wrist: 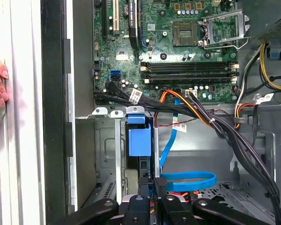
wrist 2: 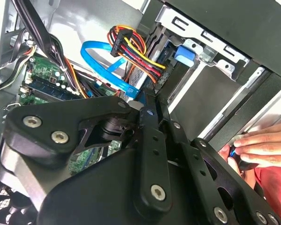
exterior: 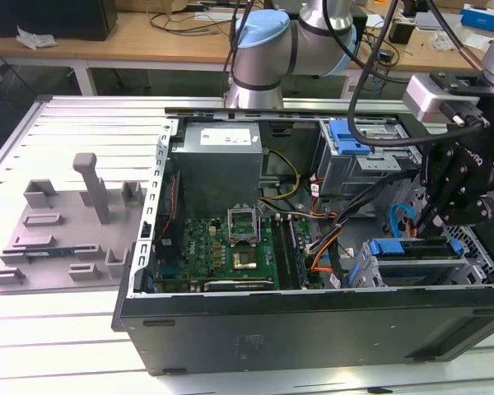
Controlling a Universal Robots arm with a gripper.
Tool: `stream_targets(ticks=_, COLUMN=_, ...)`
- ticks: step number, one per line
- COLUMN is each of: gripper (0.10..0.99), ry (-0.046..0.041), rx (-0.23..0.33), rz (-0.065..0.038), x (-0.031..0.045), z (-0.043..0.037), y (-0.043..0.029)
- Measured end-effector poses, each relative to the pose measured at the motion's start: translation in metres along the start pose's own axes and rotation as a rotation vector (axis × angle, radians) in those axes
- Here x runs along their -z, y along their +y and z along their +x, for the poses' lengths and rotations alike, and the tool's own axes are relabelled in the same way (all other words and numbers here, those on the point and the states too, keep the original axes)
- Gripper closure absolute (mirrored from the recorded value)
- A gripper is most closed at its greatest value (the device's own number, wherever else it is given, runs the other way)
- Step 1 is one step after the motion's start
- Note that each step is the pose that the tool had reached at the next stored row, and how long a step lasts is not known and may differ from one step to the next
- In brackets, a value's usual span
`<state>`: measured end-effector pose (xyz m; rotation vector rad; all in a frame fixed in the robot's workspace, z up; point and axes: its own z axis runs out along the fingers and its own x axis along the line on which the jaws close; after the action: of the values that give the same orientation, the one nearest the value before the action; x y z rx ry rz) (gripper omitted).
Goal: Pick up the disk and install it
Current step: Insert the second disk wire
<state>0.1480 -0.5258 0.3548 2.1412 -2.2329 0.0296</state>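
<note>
Gripper (exterior: 435, 216) sat low inside the open computer case (exterior: 313, 321) at its drive cage corner, closed on the disk (wrist: 139, 140), which stood edge-up in the metal bay (wrist: 107, 154), blue carrier showing.

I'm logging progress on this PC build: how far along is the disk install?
Looks done: the disk is in the drive bay at the exterior view's right, its blue carrier near the bay's top. In hand: the gripper is right above the disk, inside the case. Left: I cannot tell whether the disk is fully seated or whether the gripper grips it.
</note>
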Motion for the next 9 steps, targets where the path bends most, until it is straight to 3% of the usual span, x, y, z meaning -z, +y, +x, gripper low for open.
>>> stream_targets(ticks=9, gripper=0.925, ry=-0.0001, rx=0.000, rz=0.000, x=-0.0036, z=0.0002, y=-0.0003)
